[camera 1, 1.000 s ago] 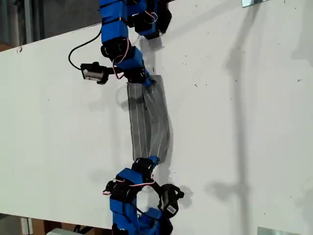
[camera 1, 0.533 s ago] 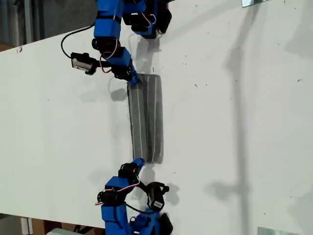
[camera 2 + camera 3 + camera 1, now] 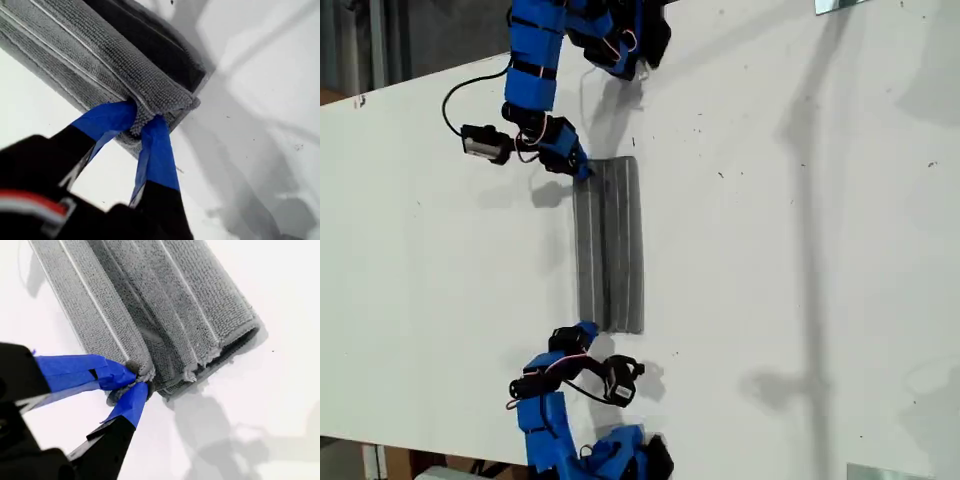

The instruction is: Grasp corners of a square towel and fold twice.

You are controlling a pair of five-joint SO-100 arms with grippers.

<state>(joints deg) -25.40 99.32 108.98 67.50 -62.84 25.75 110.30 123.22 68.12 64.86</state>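
The towel (image 3: pixel 610 245) lies on the white table (image 3: pixel 800 280) as a long narrow strip, folded into several layers, with its white stripes running along the length. In the exterior view, one blue arm (image 3: pixel 535 70) reaches the end of the towel nearer to the top of that view. Another arm (image 3: pixel 545 400) reaches the opposite end. Each one meets the towel at the corner on the exterior view's left. From the wrist views we cannot tell which arm is first and which is second.

Our first gripper (image 3: pixel 142 121) is clamped on the end edge of the towel. The two blue fingers (image 3: pixel 160 150) stand on either side of the thick upper fold and press it between them. A lower layer shows flat on the table just beside this fold. On the other side of the fold there is a dark band of shadow. The rounded corner (image 3: pixel 189 102) of the upper fold is free, a little away from the fingers.

Our second gripper (image 3: pixel 139 381) is pinched together on a corner of the towel at its end, and the tips almost meet with the hem bunched between them. Beside this corner, along the same end edge, two other loose corners of the layers (image 3: pixel 191 374) stick out a little. The rest of the strip is flat on the table.
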